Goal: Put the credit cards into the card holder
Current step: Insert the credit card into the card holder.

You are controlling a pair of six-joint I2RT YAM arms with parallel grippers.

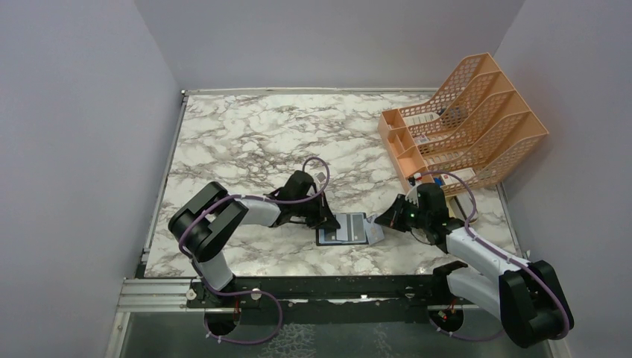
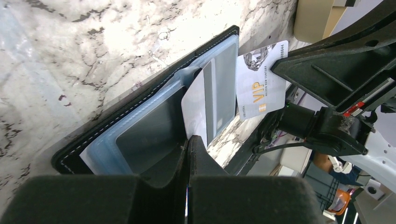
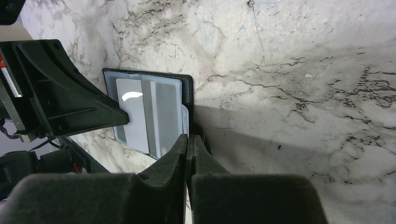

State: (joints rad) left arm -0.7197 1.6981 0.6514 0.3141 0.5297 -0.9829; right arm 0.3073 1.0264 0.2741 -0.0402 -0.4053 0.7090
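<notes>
While the card holder (image 1: 344,228) lies open and flat on the marble table (image 1: 246,142), near the front edge, its clear sleeves face up. White card (image 2: 195,107): tilted over the middle sleeves, near end pinched in L gripper (image 2: 188,142), jaws closed tight on it; whether the far end sits inside a sleeve cannot be told. VIP card (image 2: 259,79): at the holder's R edge, just overlapping it, held by R gripper (image 3: 187,140), jaws closed on the card's edge. Grippers approach the holder from opp. sides, L from the left, R from the right. Orange mesh file rack (image 1: 466,119): far R corner, well apart from the holder.
</notes>
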